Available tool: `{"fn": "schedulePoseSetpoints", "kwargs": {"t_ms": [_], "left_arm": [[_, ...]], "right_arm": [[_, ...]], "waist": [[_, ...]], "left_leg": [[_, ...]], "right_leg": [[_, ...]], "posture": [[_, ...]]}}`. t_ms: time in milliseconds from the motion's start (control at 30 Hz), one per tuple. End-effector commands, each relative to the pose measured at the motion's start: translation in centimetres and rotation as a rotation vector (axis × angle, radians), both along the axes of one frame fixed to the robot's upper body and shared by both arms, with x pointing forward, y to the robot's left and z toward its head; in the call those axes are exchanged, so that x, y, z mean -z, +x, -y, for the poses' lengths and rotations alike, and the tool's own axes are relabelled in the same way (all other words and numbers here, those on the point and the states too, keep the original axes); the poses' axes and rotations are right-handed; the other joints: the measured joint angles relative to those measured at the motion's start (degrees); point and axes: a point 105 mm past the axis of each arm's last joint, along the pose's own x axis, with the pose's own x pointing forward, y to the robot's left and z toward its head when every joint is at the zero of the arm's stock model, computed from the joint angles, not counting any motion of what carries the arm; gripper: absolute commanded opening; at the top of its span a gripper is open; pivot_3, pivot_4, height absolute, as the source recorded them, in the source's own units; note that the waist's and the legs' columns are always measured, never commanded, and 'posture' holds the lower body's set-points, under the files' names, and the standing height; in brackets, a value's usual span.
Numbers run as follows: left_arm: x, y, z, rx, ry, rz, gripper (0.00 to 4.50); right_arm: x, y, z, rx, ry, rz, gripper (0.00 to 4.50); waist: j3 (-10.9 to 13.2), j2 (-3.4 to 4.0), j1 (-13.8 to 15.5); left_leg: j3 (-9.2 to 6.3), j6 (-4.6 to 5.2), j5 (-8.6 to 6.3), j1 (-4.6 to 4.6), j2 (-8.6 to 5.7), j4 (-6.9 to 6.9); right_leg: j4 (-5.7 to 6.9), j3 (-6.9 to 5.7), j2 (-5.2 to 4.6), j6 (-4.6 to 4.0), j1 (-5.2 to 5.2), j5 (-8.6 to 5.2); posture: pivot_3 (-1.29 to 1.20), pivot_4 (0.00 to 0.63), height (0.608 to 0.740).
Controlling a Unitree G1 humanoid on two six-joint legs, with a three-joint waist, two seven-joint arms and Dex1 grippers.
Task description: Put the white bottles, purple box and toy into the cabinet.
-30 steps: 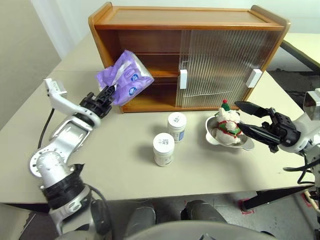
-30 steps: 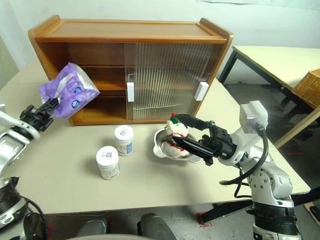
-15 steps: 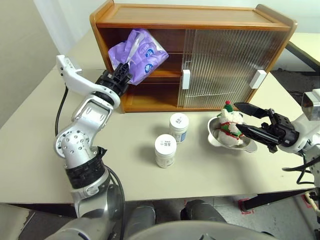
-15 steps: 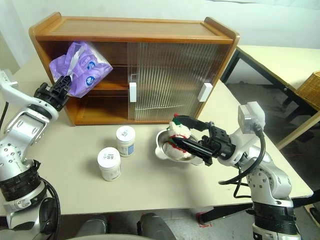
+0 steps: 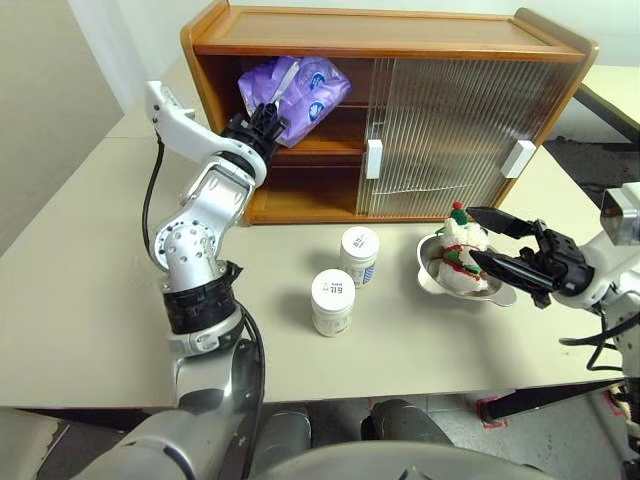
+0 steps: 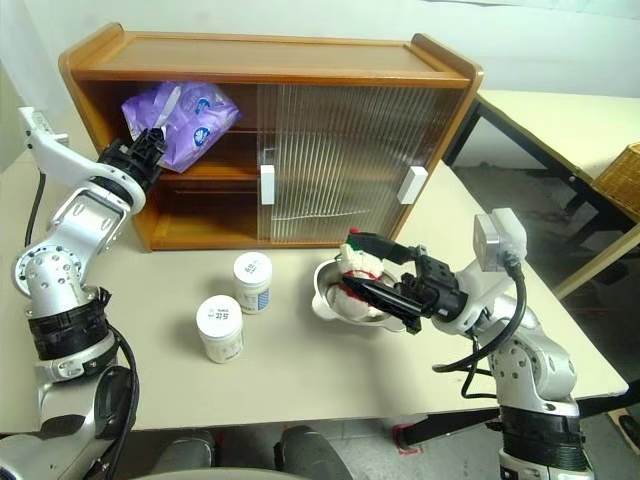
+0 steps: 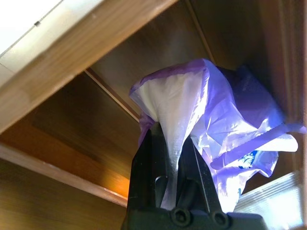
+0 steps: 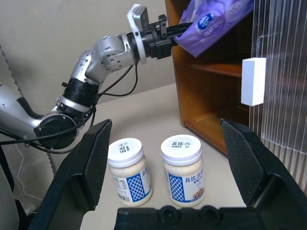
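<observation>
In the open left half of the cabinet (image 5: 390, 40), at upper-shelf height, the left gripper (image 5: 262, 117) is pinching the purple box (image 5: 297, 88) by its wrapper end, long axis slanting toward the sliding doors. The right gripper (image 5: 492, 243) is hanging spread wide beside the toy (image 5: 459, 253).

Cabinet (image 5: 390, 30) left half open; ribbed doors (image 5: 450, 130) across right.

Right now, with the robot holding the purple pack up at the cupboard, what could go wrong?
The left gripper pinches only the plastic wrapper at the end of the purple box, so the wrapper might slide out and the pack could drop. The pack hangs tilted at the cabinet upper shelf, so it may catch on the frame. The right gripper waits open beside the toy and might nudge it.
</observation>
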Motion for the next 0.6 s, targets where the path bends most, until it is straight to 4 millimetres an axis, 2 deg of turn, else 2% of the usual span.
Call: {"fn": "schedulePoseSetpoints", "kwargs": {"t_ms": [33,200,367,600], "left_arm": [[0.3,0.9,0.4,-0.021,0.017,-0.022,0.01],[0.3,1.8,0.7,-0.046,0.004,-0.049,0.01],[-0.2,2.5,1.2,-0.041,-0.021,-0.049,1.61],[-0.2,1.9,1.0,-0.042,-0.026,-0.053,4.08]], "right_arm": [[0.4,-0.2,-0.1,-0.004,-0.013,0.001,4.50],[0.6,-0.4,0.0,-0.001,-0.018,0.002,4.50],[0.8,-0.5,0.0,0.002,-0.023,-0.002,4.50],[1.1,-0.5,0.0,0.001,-0.029,-0.012,4.50]], "waist": [[0.0,0.00,-0.1],[0.0,0.00,-0.2],[0.0,-0.01,-0.5],[0.0,-0.01,-1.0]], "left_leg": [[0.00,0.00,0.00,-0.01,0.00,0.01],[0.00,0.04,-0.03,-0.09,-0.01,0.10],[0.00,0.09,-0.06,-0.18,-0.03,0.23],[0.01,0.09,-0.06,-0.21,-0.04,0.25]], "right_leg": [[-0.01,0.00,0.00,0.00,0.00,0.00],[-0.04,0.00,-0.01,0.03,-0.01,-0.02],[-0.05,0.00,-0.02,0.06,-0.01,-0.03],[-0.05,0.00,-0.02,0.08,-0.02,-0.04]], "posture": [[-0.13,0.000,0.740],[-0.14,0.000,0.740],[-0.14,0.000,0.740],[-0.13,0.000,0.740]]}}
